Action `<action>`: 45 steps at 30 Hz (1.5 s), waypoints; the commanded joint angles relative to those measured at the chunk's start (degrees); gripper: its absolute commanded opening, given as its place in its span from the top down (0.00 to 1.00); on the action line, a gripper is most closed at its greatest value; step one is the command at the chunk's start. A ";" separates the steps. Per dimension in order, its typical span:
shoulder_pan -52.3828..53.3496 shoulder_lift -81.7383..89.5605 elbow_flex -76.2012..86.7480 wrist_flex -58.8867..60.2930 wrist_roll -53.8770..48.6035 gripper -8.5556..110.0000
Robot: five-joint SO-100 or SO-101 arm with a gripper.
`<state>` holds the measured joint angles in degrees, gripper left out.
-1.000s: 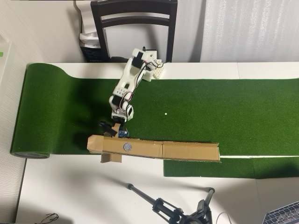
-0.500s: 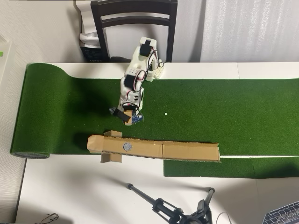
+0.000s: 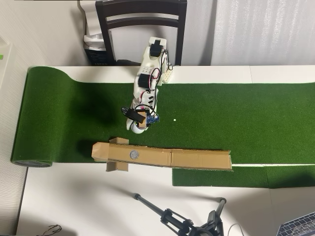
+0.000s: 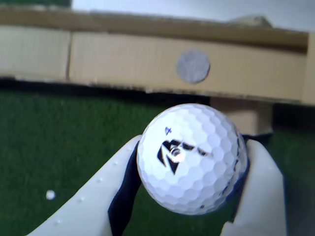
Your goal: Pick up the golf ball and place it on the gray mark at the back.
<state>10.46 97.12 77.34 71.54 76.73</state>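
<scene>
In the wrist view the white dimpled golf ball [image 4: 192,160], with a dark printed logo, sits between my two white fingers [image 4: 118,191], lifted above the green turf. My gripper [image 4: 197,152] is shut on it. The round gray mark [image 4: 193,66] lies on the brown cardboard strip [image 4: 123,59] just beyond the ball. In the overhead view my gripper [image 3: 134,124] hovers over the turf a short way from the gray mark [image 3: 133,154], with the cardboard strip [image 3: 197,158] running to the right. The ball [image 3: 131,126] shows there only as a small white shape under the wrist.
A tiny white dot [image 3: 174,119] marks the green turf [image 3: 236,118] to the right of the gripper. A dark chair [image 3: 140,19] stands behind the arm's base. A black tripod [image 3: 182,223] lies on the white table near the bottom edge. The turf's rolled end [image 3: 29,118] is at left.
In the overhead view the arm has swung right and pulled back from the left end of the cardboard strip. The gripper now hangs over the turf opposite the gray mark.
</scene>
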 commanded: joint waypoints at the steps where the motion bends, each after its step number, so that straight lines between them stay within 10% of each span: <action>1: -0.44 5.62 -3.78 -5.19 0.26 0.75; 45: -5.98 -19.42 -16.00 -14.94 5.01 0.75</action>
<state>4.75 77.78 68.20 59.85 81.04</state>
